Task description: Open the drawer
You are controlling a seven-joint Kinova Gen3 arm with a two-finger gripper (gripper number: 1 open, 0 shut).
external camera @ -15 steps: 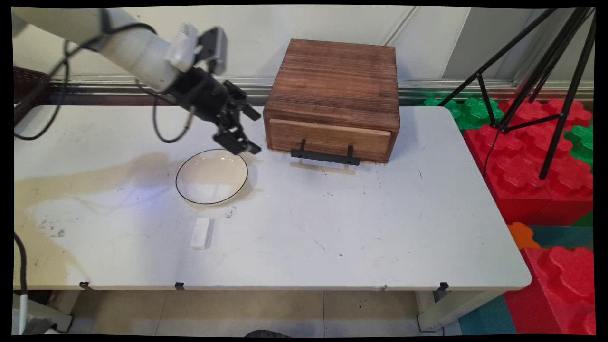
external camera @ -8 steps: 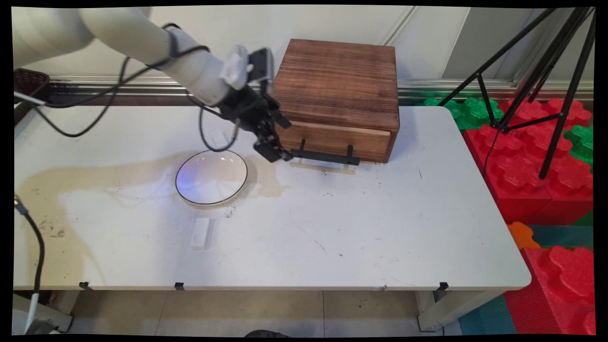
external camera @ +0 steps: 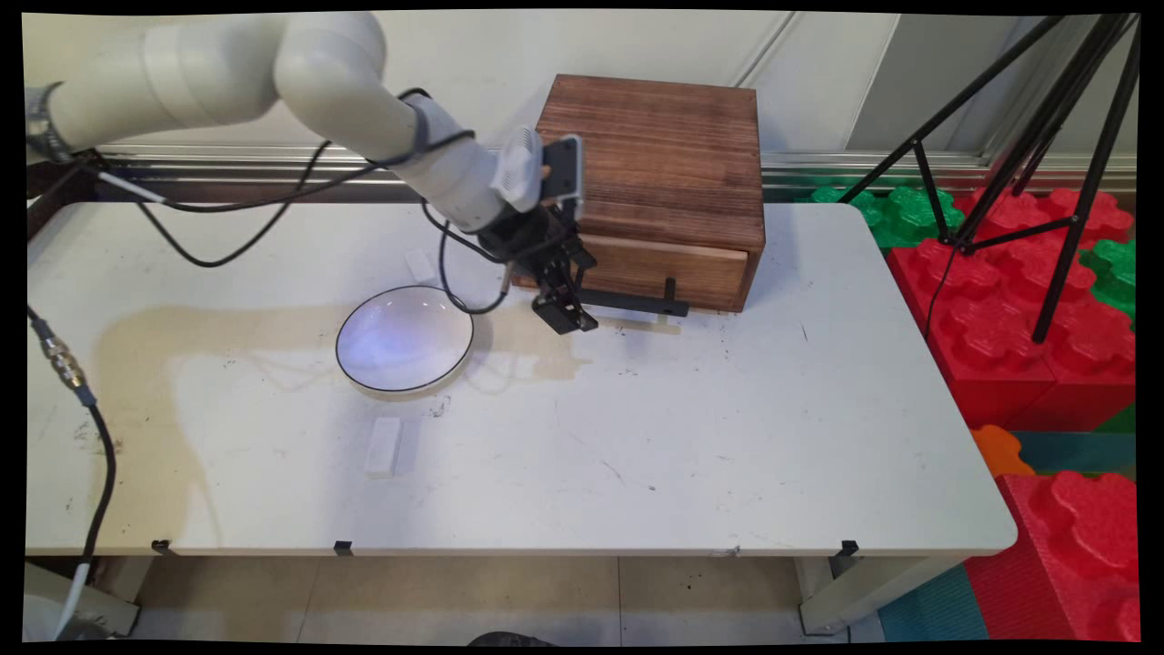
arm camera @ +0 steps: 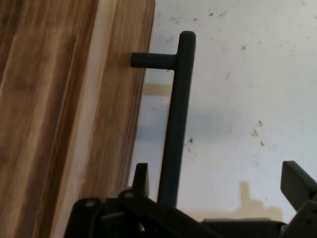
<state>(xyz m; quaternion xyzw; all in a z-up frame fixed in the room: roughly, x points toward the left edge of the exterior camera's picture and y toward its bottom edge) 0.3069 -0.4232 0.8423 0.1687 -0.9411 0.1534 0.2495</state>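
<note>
The gripper (external camera: pixel 566 314) hovers with open jaws straddling the black handle (arm camera: pixel 174 124) of the wooden drawer box (external camera: pixel 646 182) near the desk's far edge, gripping nothing. If the jaws close off-centre, one finger (arm camera: pixel 140 179) may jam against the drawer front. The arm hides the handle's left end in the main view, and contact is hard to judge

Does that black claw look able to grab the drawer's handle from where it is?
Probably yes: the gripper is open, its fingers either side of the black handle of the wooden drawer box, with nothing between them.
</note>
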